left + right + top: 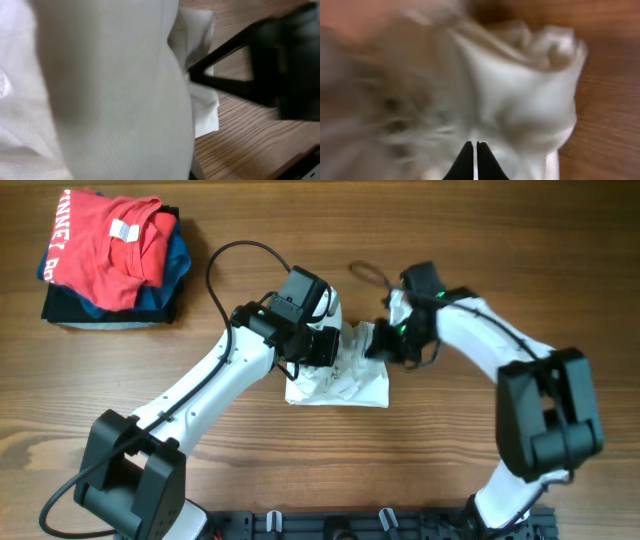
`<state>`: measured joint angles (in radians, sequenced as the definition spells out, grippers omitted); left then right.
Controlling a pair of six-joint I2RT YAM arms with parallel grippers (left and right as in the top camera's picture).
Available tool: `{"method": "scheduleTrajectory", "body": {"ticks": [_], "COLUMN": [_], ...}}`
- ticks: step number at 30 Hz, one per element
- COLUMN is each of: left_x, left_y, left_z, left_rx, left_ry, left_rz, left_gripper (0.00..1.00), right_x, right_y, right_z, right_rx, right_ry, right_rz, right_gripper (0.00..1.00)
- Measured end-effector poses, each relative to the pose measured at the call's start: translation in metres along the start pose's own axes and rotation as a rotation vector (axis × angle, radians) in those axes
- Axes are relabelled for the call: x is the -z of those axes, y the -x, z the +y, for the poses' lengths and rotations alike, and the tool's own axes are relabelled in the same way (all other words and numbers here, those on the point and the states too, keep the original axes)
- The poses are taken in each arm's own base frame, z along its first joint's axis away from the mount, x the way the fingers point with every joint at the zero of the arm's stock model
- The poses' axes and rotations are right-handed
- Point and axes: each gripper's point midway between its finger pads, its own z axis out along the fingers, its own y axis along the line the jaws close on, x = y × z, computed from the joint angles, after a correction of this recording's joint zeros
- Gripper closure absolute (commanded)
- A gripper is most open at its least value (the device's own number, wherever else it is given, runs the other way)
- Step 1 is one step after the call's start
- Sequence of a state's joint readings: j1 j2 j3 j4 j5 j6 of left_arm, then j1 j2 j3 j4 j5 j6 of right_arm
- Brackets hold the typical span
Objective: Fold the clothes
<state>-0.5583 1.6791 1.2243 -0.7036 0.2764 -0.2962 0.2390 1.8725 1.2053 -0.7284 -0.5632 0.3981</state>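
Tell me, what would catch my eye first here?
A crumpled white T-shirt lies in the middle, with the left gripper and right gripper closing in from either side, both pinched shut on its fabric. At the overhead view's upper left sits a neat stack of folded clothes, with a red shirt on top.

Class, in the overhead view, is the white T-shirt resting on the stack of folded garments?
No, the white T-shirt lies crumpled on the table, well apart from the stack.
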Motion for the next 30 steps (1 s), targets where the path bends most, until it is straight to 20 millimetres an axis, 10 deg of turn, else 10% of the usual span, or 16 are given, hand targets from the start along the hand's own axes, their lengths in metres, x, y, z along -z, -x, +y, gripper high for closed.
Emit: {"method": "scheduleTrajectory", "body": {"ticks": [8,10,12,24,30], "left_x": [-0.002,-0.004,-0.005,-0.007,0.031], "left_y": [0.011,0.008,0.005,0.012,0.057], "left_z": [-0.014,-0.023,-0.030,-0.058,-0.020], "left_rx": [0.009,-0.007,-0.028,-0.089,0.014], "left_ry": [-0.029,-0.039,-0.047,-0.095,-0.068], "left_rz": [-0.051,-0.051,-0.046,-0.099,-0.210], "left_gripper": [0.91,0.56,0.02,0.00,0.00], "right_x": [0.202,0.239,0.248,0.241,0.220], "right_y": [0.053,0.049,0.043,0.031,0.019], "right_z": [0.059,0.055,0.048,0.026,0.011], "right_rx": [0.094,0.091,0.072,0.041,0.047], "right_ry": [0.193,0.198,0.191,0.121,0.052], "right_rz": [-0.465,-0.556,-0.566,-0.514,-0.429], "right_gripper": [0.96,0.88,0.74,0.53,0.45]}}
